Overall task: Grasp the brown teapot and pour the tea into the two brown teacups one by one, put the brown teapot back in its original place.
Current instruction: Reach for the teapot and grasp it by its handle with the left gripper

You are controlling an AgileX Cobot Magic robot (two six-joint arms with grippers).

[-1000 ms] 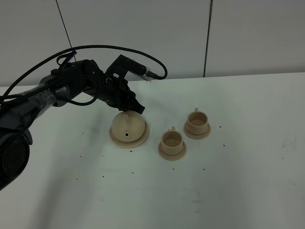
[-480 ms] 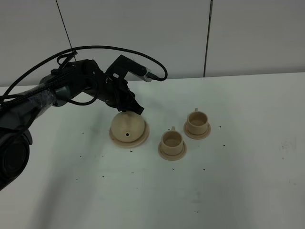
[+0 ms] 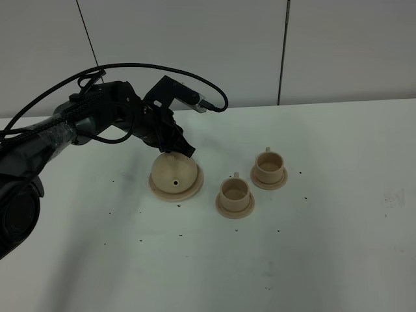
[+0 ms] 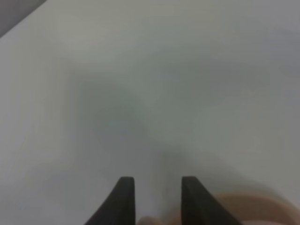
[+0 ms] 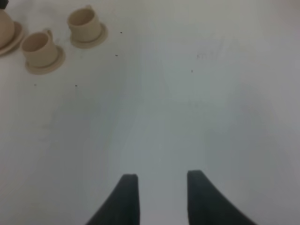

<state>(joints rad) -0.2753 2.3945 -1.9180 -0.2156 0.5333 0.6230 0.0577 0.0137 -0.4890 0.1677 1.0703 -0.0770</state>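
Brown teapot (image 3: pixel 174 174) | left tool (image 3: pixel 186 151) slanted down over its far side

Robotics lab test bench by the look of it. Plain white tabletop (image 3: pixel 325 260) flecked with small dark specks, blank white wall panels (image 3: pixel 195 45) split by dark seams behind it. A black robot arm (image 3: pixel 84 120) trails a loose cable loop (image 3: pixel 149 65). On the tabletop sit a brown teapot (image 3: pixel 174 172) and two brown teacups (image 3: pixel 234 190) (image 3: pixel 269 166).

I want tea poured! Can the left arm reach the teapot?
Probably yes. Its fingers hang right by the teapot with nothing between, and the cups sit aside.
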